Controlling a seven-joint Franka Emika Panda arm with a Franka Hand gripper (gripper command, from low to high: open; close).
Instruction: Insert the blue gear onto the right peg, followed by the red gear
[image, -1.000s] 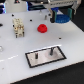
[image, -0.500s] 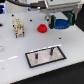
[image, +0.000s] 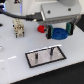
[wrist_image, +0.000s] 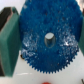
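blue gear (image: 60, 33): 1, clamped in end effector (image: 59, 31) | red gear (image: 41, 29): 1 | pegs: 2

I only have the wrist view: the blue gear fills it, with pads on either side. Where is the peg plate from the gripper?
Observer: In the exterior view the plate lies on the table nearer the camera than the gripper, not under it.
Operator: Are both pegs free?
Observer: Yes, both stand bare. The peg toward the exterior view's right is the one closer to the blue gear.
Operator: And the red gear?
Observer: The red gear sits on the table just beside the gripper, toward the exterior view's left.
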